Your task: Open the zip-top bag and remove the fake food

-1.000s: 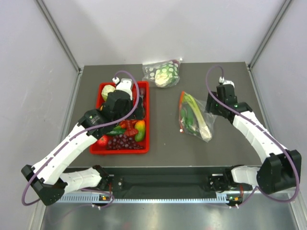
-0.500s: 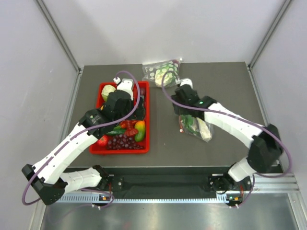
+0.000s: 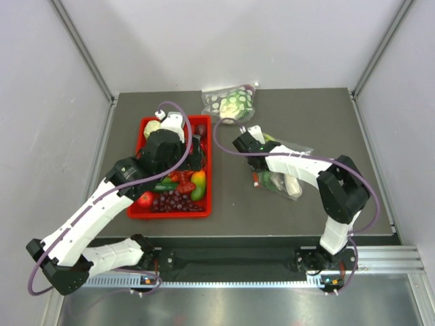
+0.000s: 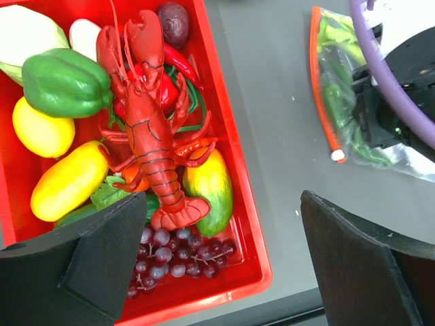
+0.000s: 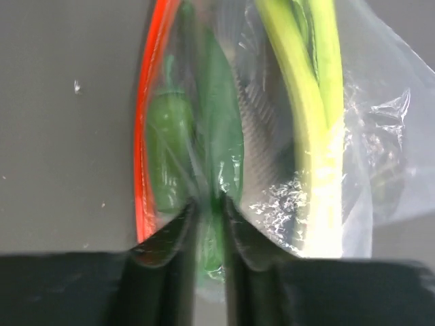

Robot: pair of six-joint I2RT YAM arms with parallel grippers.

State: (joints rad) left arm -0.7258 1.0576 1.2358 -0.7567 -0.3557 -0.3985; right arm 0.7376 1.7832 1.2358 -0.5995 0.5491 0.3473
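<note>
The bag (image 3: 300, 147) lies flat on the right half of the table, well clear of the edges, with its orange-red zip strip (image 5: 144, 136) running down the side that faces the middle. The long pale green stalk (image 5: 309, 122) and a slim green pepper-like piece (image 5: 166, 149) are inside it, so I judge nothing has been taken out yet. My right claw (image 5: 207, 204) is down on the bag just inside the strip. Its fingers are nearly pressed together, with crinkled film and a bit of green caught between them. I read that as a pinch on the plastic meant to get a hold near the seal, though the wrist view is blurred and I cannot tell how firm the grip is. The arm is folded far across its own side to reach that edge, and it hides part of the bag from above. My left claw (image 4: 221, 204) hangs spread wide and empty over the red tray (image 3: 170, 214). The tray holds a lobster (image 4: 146, 122), grapes (image 4: 177, 255) and other toy produce. I take this as the claw staying over the tray while the right one works on the bag. A second bag printed with white dots (image 3: 231, 103) sits at the far edge, apart from all this. The table (image 3: 326, 115) is matte dark grey, boxed in by plain pale walls, with a metal rail (image 3: 238, 280) along the near side.
</note>
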